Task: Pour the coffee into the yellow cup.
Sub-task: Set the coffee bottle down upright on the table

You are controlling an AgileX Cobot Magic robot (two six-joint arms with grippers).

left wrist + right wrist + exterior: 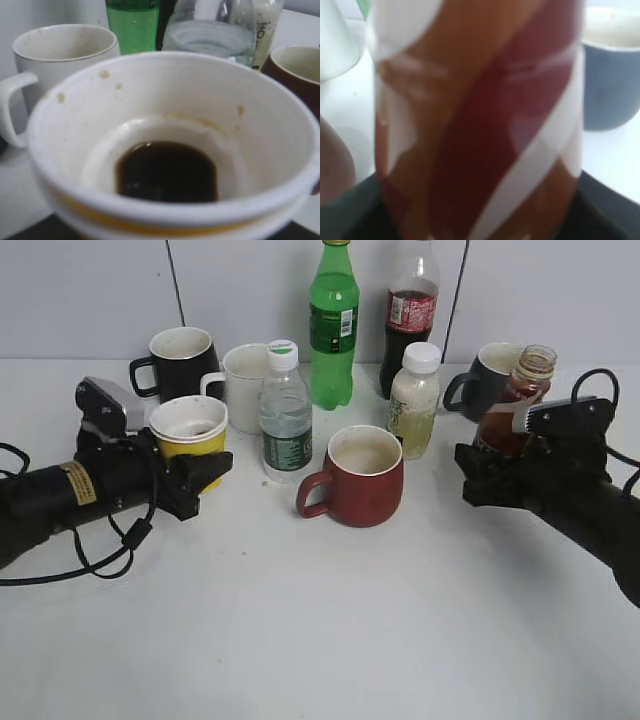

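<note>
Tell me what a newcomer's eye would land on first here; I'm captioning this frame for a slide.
The two black arms reaching in from either side: the left pincer holds the yellow cup at the left, and the right pincer holds the coffee bottle upright at the right. Between them stands a dark red mug in front of a crowd of bottles and mugs. The left wrist view shows a small dark pool already in the cup's bottom.

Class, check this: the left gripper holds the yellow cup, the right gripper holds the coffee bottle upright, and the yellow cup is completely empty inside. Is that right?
Not quite. The yellow cup is not empty: the left wrist view shows a small pool of dark liquid at its bottom. The rest stands: the left gripper holds the cup, and the right gripper holds the coffee bottle upright.
</note>
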